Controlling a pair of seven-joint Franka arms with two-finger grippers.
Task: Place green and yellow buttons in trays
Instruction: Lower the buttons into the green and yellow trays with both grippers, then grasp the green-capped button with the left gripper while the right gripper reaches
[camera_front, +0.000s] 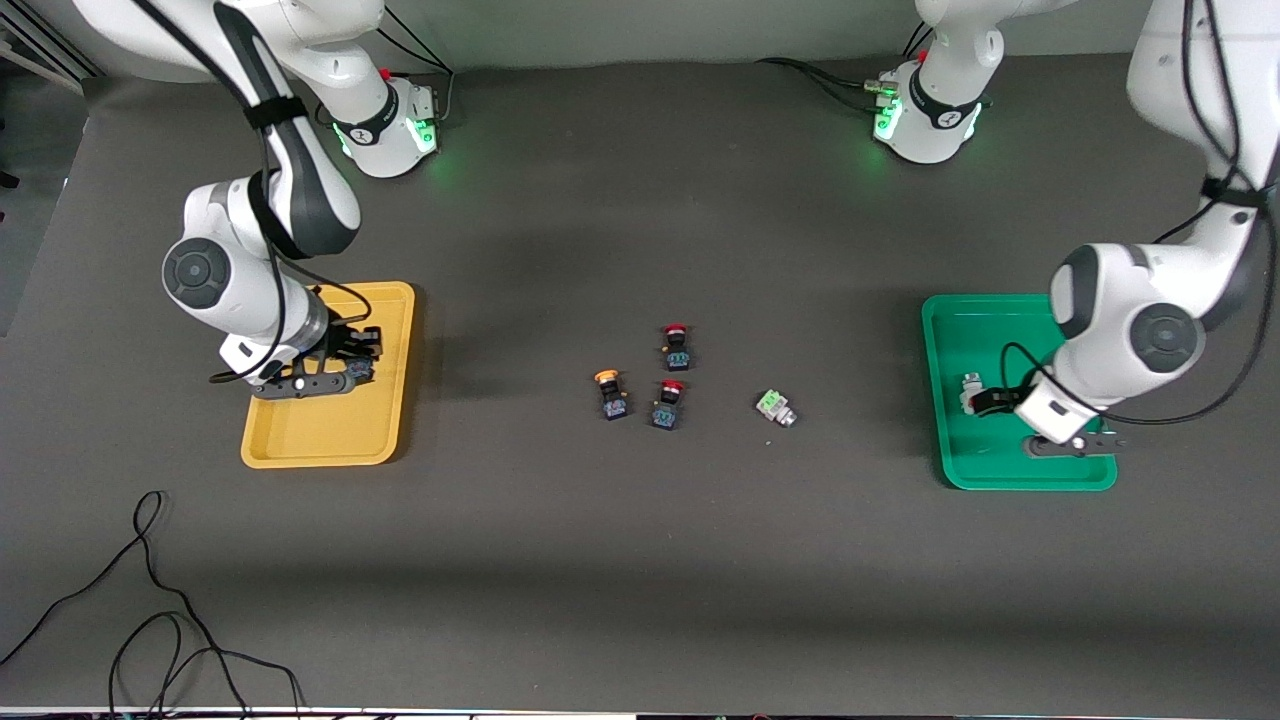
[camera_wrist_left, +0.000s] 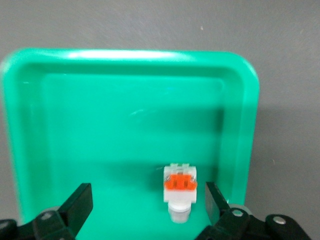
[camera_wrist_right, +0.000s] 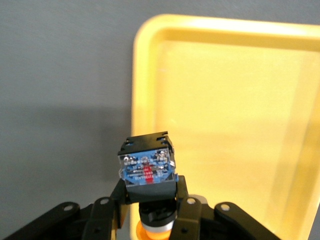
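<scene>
My left gripper (camera_wrist_left: 147, 205) hangs open low over the green tray (camera_wrist_left: 125, 55). A pale button with an orange-red face (camera_wrist_left: 181, 192) lies on the tray floor between the fingers, close to one of them, and shows in the front view as a pale button (camera_front: 969, 390). My right gripper (camera_wrist_right: 150, 198) is shut on a black-bodied button with a yellow-orange cap (camera_wrist_right: 148, 167), held over the yellow tray (camera_wrist_right: 225, 100). On the mat mid-table lie another yellow-capped button (camera_front: 610, 393) and a pale button with a green face (camera_front: 775, 407).
Two black-bodied buttons with red caps (camera_front: 676, 345) (camera_front: 668, 403) lie beside the yellow-capped one mid-table. A loose black cable (camera_front: 150, 610) curls on the mat near the front camera, toward the right arm's end. The arm bases (camera_front: 925, 110) stand along the table edge farthest from the camera.
</scene>
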